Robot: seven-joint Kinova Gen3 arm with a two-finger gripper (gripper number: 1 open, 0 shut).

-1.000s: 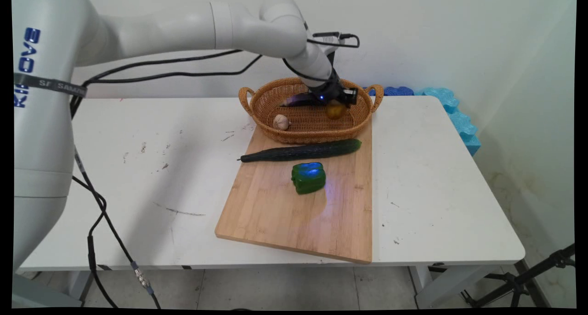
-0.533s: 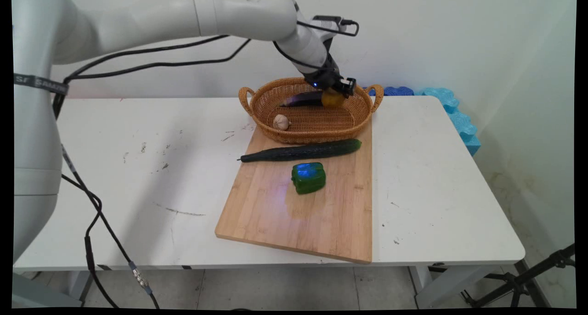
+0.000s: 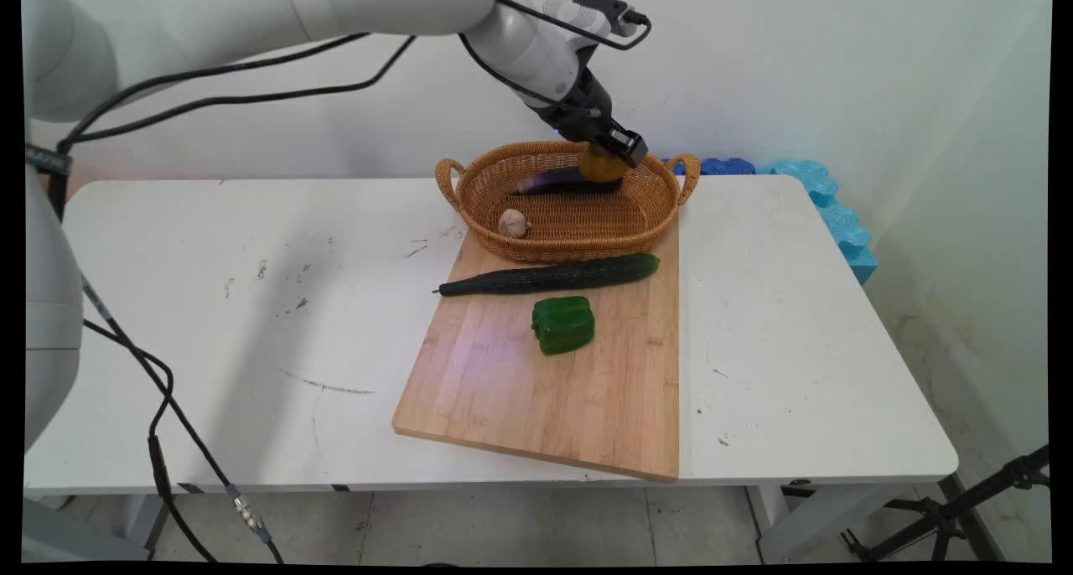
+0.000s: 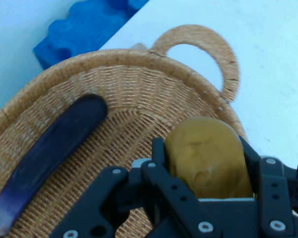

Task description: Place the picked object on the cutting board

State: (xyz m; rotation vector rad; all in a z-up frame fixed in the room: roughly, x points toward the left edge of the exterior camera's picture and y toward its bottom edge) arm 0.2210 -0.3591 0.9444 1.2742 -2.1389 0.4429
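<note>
hand view: the two black fingers (image 4: 161,161) press from either side on a yellow-brown potato (image 4: 208,156), which sits clamped in the gripper (image 4: 203,163) with its rounded top standing clear of the pads. in the main view the gripper (image 3: 610,149) holds the potato (image 3: 603,166) above the far right part of the wicker basket (image 3: 482,191), clear of the basket floor. below it in the basket lies a dark purple eggplant (image 3: 563,181), along the far side, and a garlic bulb (image 3: 513,222) sits at the near left. just near of the basket, a wooden cutting board (image 3: 536,399) carries a long cucumber (image 3: 549,276) and, nearer, a green bell pepper (image 3: 562,324). all rest on the white table (image 3: 235,323). blue foam pieces (image 3: 826,202) lie at the far right edge.
</note>
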